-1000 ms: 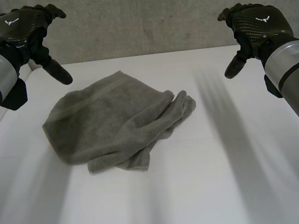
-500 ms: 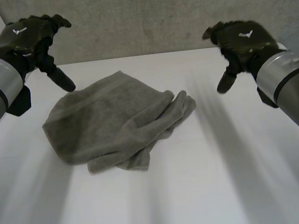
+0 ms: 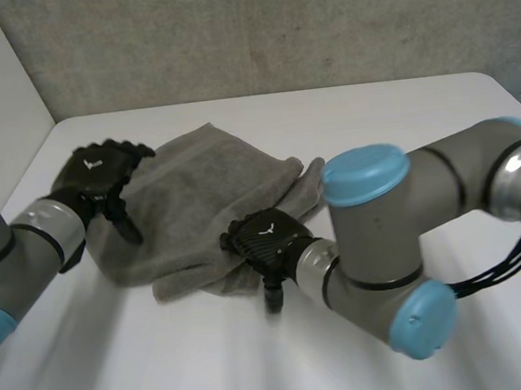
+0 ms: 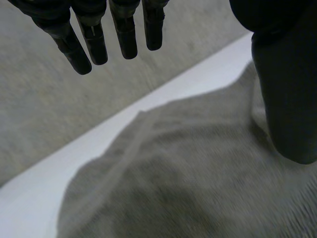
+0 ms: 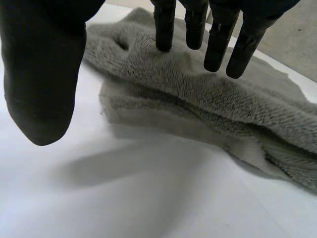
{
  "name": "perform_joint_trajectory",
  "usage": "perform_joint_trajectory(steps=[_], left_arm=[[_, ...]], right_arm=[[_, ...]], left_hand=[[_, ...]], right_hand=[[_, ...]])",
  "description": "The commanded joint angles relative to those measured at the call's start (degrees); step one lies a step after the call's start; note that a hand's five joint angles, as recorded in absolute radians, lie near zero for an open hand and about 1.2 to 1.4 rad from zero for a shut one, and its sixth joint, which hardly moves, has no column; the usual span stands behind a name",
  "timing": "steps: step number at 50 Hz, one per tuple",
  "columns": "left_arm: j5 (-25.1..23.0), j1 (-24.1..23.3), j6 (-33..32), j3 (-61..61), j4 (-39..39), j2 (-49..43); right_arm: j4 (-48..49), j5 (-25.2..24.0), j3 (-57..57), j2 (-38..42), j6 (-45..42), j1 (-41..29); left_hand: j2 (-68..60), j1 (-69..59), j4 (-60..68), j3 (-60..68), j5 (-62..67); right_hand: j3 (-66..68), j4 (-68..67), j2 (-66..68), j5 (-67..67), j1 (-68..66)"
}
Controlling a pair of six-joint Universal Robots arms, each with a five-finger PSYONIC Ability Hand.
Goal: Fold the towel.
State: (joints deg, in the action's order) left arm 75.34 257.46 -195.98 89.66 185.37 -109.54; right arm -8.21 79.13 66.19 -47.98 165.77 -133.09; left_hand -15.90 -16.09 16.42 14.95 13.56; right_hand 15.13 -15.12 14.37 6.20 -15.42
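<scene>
On the white desk (image 3: 401, 110), left of its middle, lies a grey-green terry towel (image 3: 205, 196), rumpled and loosely doubled over, with one layer sticking out from under another along the edge nearest the robot. A rough grey wall (image 3: 271, 26) stands behind the desk.

The left hand (image 3: 100, 175), black and carried on a grey arm, is over the towel's left edge. In the left wrist view its fingers (image 4: 126, 34) are straight, spread a little and clear of the cloth, while the thumb (image 4: 287, 99) points down with its tip on or above the towel (image 4: 188, 168); I cannot tell which. Nothing is pinched between them, so this hand is released.

The right hand (image 3: 263, 237) has its arm bent across the front of the desk, grey joints and light-blue caps showing, and is at the towel's near edge, close to the protruding lower layer. In the right wrist view its fingers (image 5: 218, 44) are straight, with their tips at the top of the upper fold of the towel (image 5: 208, 104). Its thumb (image 5: 42, 74) hangs apart from them over the bare desk (image 5: 99, 198), just beside the cloth's edge and clear of it. This hand too is released and grasps nothing.
</scene>
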Motion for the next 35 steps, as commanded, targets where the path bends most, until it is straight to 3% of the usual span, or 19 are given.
perform_joint_trajectory(steps=[1,4,6,7,9,12,14,23,26,28,35], left_arm=[[-0.3,0.0,-2.5,0.1,-0.2,-4.2],[-0.3,0.0,-3.0,0.1,-0.2,-6.0],[-0.4,-0.2,-2.9,0.2,-0.1,-7.3],[-0.4,-0.2,-2.9,0.2,-0.1,-7.3],[-0.4,-0.6,-3.0,0.3,0.0,-7.9],[-0.5,-0.6,-3.0,0.4,0.0,-8.0],[-0.5,-1.0,-3.0,1.1,0.3,-7.9],[-0.4,-2.2,-3.1,3.0,2.3,-7.0],[-0.2,-3.0,-3.1,3.6,3.1,-6.7],[-0.2,-3.4,-3.1,3.9,3.4,-6.6],[-0.1,-5.0,-3.2,4.6,3.7,-6.5]], right_arm=[[4.9,7.0,-4.2,5.4,-0.1,-1.1],[7.9,9.8,-5.4,6.4,-0.7,-1.3],[10.6,10.5,-6.1,7.5,-1.1,-1.4],[10.6,10.5,-6.1,7.6,-1.1,-1.4],[11.9,10.8,-7.1,9.3,-1.2,-1.2],[11.9,10.8,-7.7,10.3,-1.3,-1.0],[11.3,10.9,-7.9,11.2,-2.5,-0.9],[9.1,10.6,-4.1,9.0,-3.2,1.3],[7.6,9.9,0.0,2.0,-3.4,3.4],[6.0,7.8,4.1,-3.8,-4.9,7.6],[0.9,0.9,10.8,-11.8,-13.0,16.9]], left_hand=[[3.5,3.7,-4.0,-2.5,-11.2],[3.5,3.7,-4.0,-2.5,-11.2],[3.5,3.7,-4.0,-2.5,-11.2],[3.5,3.7,-4.0,-2.5,-11.2],[3.3,3.5,-3.8,-2.4,-11.0],[3.3,3.5,-3.8,-2.4,-11.0],[3.3,3.5,-3.8,-2.4,-11.0],[3.0,3.2,-3.5,-2.0,-10.7],[3.0,3.2,-3.5,-2.0,-10.7],[3.0,3.2,-3.5,-2.0,-10.7],[3.0,3.2,-3.5,-2.0,-10.7]], right_hand=[[1.7,-1.7,2.4,0.6,-1.4],[6.6,-6.6,7.3,5.5,-6.3],[20.3,-20.3,21.0,19.2,-20.0],[20.3,-20.4,21.1,19.3,-20.1],[36.1,-36.1,36.8,35.0,-35.8],[44.4,-44.4,45.2,43.3,-44.1],[62.5,-62.5,63.2,61.4,-62.2],[64.9,-64.9,65.6,63.8,-64.6],[64.9,-64.9,65.6,63.8,-64.6],[64.9,-64.9,65.6,63.8,-64.6],[64.9,-64.9,65.6,63.8,-64.6]])
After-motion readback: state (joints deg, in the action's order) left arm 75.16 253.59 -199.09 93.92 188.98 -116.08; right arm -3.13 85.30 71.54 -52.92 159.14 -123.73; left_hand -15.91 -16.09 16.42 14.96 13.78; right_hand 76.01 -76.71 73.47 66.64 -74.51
